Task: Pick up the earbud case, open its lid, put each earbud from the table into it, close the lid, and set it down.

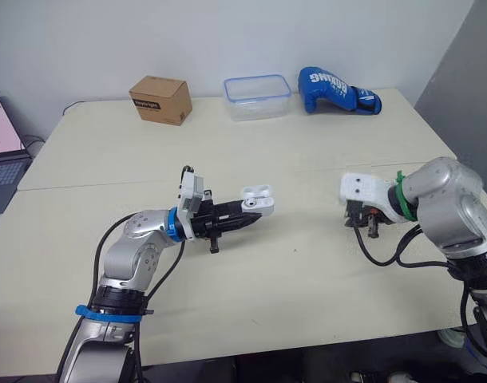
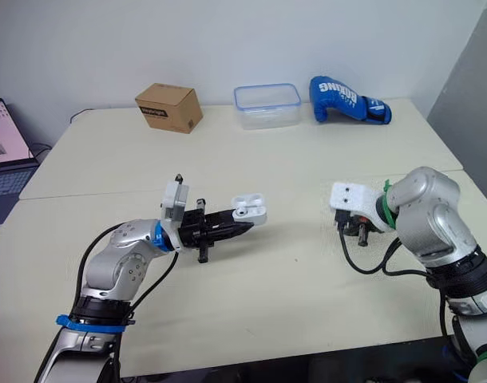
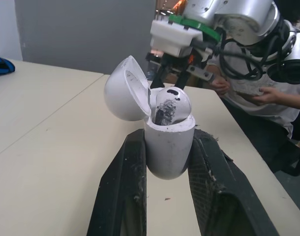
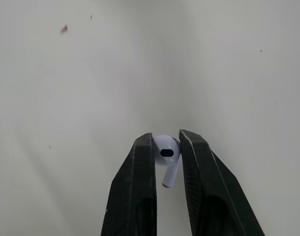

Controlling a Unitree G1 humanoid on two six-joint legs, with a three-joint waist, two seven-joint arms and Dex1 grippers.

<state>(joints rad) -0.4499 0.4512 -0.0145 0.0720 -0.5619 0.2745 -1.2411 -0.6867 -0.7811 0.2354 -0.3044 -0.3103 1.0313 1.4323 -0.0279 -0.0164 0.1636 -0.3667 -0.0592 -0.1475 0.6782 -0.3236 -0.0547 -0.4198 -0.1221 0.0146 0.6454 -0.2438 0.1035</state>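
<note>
Eye views: left gripper (image 1: 246,217) is clamped on the case (image 1: 258,199), held above mid-desk (image 1: 291,271) with the lid open. Right gripper (image 1: 370,220) points down at the desk on the right. The case lies left of the right gripper, well apart and at about the same depth. The right arm carries the load, so the transfer should run leftward. Far edge: one box (image 1: 160,99), one clear tub (image 1: 257,96), one blue glove (image 1: 338,90). One laptop (image 1: 4,159) sits at far left.

Left wrist view: case body upright between the two fingers and touching both. The lid (image 3: 123,88) is swung to one side. First earbud (image 3: 170,102) sits in one socket. The other socket looks free, though it is partly hidden. A person's hands (image 3: 260,96) show beyond the desk edge.

Right wrist view: right gripper narrow, pinching the second earbud (image 4: 165,151) by its head. The stem runs back along the fingers, toward the wrist. It is clear of the desk.

Count: one case and two earbuds, one seated and one gripped.
</note>
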